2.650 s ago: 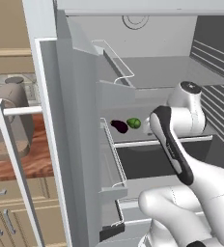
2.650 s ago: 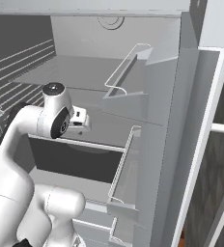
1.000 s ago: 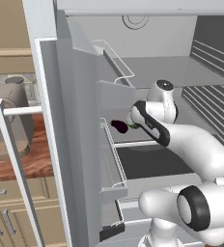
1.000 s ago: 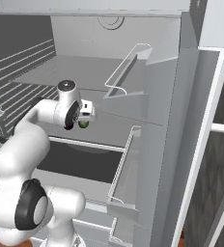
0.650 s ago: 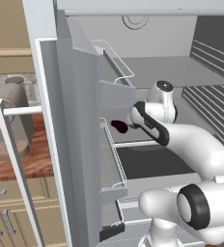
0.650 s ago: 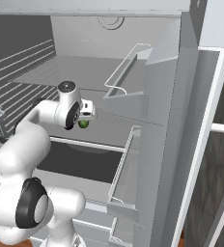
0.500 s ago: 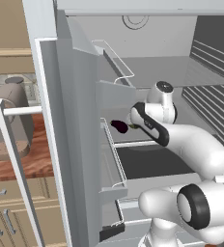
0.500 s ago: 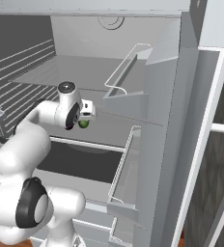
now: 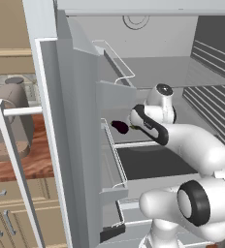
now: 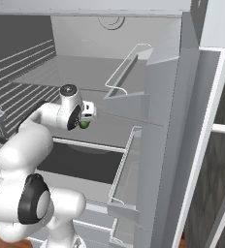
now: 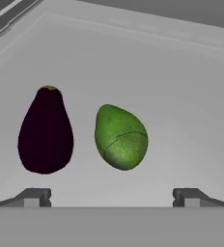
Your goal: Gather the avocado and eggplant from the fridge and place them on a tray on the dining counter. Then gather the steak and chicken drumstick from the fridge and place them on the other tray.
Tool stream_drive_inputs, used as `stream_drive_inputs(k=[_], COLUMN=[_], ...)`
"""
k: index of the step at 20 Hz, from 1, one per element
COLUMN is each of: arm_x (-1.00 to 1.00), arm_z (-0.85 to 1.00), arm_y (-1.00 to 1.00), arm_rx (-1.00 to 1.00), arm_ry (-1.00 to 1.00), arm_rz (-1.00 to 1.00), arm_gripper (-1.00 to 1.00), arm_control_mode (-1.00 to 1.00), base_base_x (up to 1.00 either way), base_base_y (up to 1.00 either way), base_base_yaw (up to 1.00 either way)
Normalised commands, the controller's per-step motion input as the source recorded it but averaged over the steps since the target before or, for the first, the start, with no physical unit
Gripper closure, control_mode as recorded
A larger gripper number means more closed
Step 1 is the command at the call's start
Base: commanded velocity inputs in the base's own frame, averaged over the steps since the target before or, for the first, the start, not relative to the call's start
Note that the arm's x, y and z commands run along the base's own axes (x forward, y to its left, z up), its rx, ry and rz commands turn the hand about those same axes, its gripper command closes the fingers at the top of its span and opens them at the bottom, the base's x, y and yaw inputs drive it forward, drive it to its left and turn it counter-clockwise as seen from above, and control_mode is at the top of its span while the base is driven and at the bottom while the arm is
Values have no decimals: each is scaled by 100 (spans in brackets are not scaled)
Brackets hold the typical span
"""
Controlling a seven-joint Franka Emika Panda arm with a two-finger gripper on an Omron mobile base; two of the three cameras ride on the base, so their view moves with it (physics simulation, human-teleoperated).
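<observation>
In the hand view a dark purple eggplant [image 11: 45,130] and a green avocado [image 11: 121,137] lie side by side on the grey fridge shelf [image 11: 181,96]. My gripper [image 11: 111,198] is open just in front of them, its fingertips [image 11: 34,197] spread wider than the avocado, which sits roughly centred between them and a little beyond. From the left base view the eggplant [image 9: 119,127] shows just left of the hand [image 9: 137,120]. In the right base view the avocado [image 10: 85,124] peeks out under the gripper [image 10: 88,116].
The open fridge door [image 9: 80,145] with its clear shelf rails [image 9: 115,63] stands close on the left of the arm. A dark drawer [image 9: 153,162] lies below the shelf. A wooden counter with a grey appliance [image 9: 10,121] is outside, at the left.
Since 2.6 s ago the arm has swung in and lowered the hand to the shelf with the eggplant and avocado. Over the last second the arm has moved only slightly.
</observation>
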Motion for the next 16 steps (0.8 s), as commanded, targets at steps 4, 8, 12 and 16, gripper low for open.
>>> stream_drive_inputs(k=[4,8,12,16], arm_x=[18,30,28,23], arm_z=[-12,-8,-12,-17], arm_y=[0,0,0,0], arm_rx=[0,0,0,0], arm_ry=[0,0,0,0], arm_rz=[0,0,0,0], arm_gripper=[-100,-100,-100,-100], arm_control_mode=[-100,-100,-100,-100], base_base_x=[0,0,0,0], base_base_y=[0,0,0,0], base_base_yaw=[0,0,0,0])
